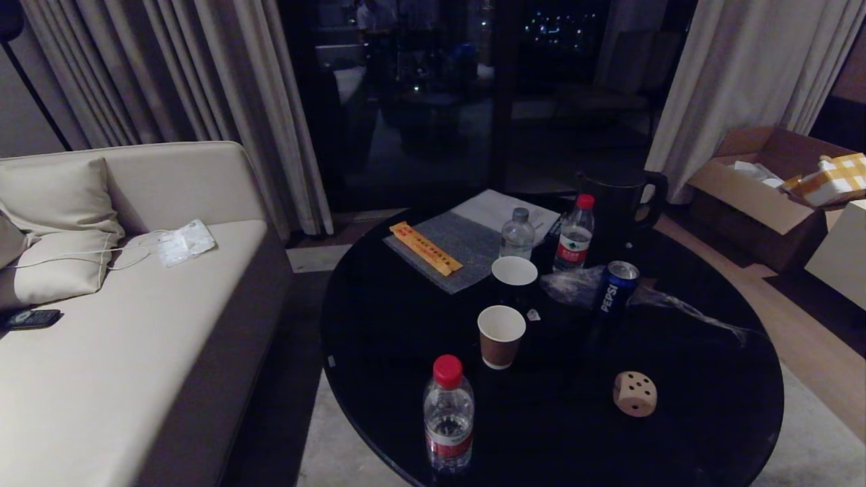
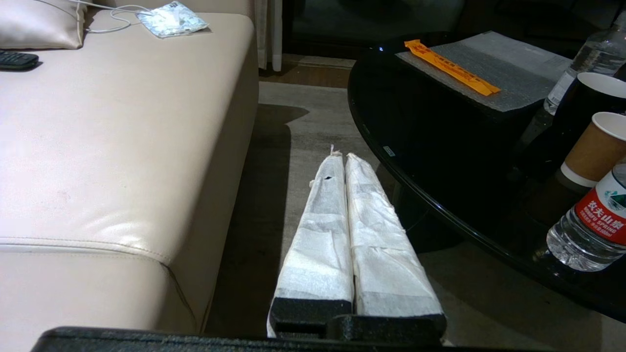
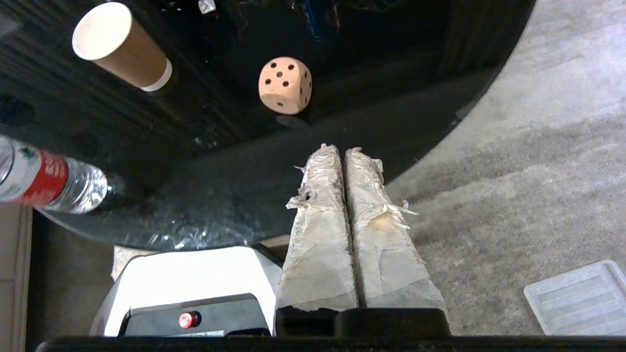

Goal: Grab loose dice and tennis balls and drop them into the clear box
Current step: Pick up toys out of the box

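Observation:
A tan die with dark pips lies on the round black table, near its front right edge. From the right wrist the same tan die shows just beyond the tips of my right gripper, which hangs shut and empty over the table's rim. My left gripper is shut on nothing, high over the carpet between the sofa and the table. Neither arm shows in the head view. No tennis balls and no clear box are in view.
On the table stand two paper cups, three water bottles, a Pepsi can, a dark jug and a grey mat. A beige sofa is on the left, cardboard boxes at right. A ribbed translucent lid lies on the carpet.

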You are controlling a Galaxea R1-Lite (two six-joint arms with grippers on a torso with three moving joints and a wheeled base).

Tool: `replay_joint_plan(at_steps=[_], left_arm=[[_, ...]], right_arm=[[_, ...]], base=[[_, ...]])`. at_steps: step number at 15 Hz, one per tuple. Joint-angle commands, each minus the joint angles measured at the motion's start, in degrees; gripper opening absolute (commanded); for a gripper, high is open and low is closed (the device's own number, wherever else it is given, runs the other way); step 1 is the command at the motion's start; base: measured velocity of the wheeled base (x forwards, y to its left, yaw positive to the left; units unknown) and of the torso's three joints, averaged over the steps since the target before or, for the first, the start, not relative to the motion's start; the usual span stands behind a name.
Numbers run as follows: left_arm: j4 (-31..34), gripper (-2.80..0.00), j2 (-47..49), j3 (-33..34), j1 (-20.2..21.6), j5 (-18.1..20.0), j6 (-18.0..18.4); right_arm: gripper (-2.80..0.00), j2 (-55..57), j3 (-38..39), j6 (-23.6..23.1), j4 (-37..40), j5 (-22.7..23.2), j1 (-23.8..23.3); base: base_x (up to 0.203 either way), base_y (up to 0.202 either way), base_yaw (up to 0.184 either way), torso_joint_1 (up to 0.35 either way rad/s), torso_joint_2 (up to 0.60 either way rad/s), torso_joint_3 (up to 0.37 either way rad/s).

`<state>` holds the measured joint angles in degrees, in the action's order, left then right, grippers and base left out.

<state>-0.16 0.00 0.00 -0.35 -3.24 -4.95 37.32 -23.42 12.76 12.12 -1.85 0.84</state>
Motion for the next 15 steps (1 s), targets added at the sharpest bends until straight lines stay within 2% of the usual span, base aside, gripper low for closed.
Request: replay_joint_plan(at_steps=[1, 6, 15], left_arm=[[0.0, -2.8, 0.1, 0.1, 0.0, 0.0, -0.1], [0.0, -2.8, 0.1, 0.1, 0.0, 0.0, -0.1], [0.0, -2.8, 0.1, 0.1, 0.0, 0.0, -0.1]], right_arm=[[-2.8, 7.4, 0.0, 0.1, -2.3, -0.1, 0.0], [-2.8, 12.7, -0.1, 0.1, -2.8, -0.1, 0.0], [-2.8, 22.3, -0.1, -0.3, -12.1, -0.1, 1.0]], base=[[0.0, 0.0, 0.0, 0.0, 0.0, 0.0], [0.0, 0.0, 0.0, 0.0, 0.0, 0.0], [0.0, 0.0, 0.0, 0.0, 0.0, 0.0]])
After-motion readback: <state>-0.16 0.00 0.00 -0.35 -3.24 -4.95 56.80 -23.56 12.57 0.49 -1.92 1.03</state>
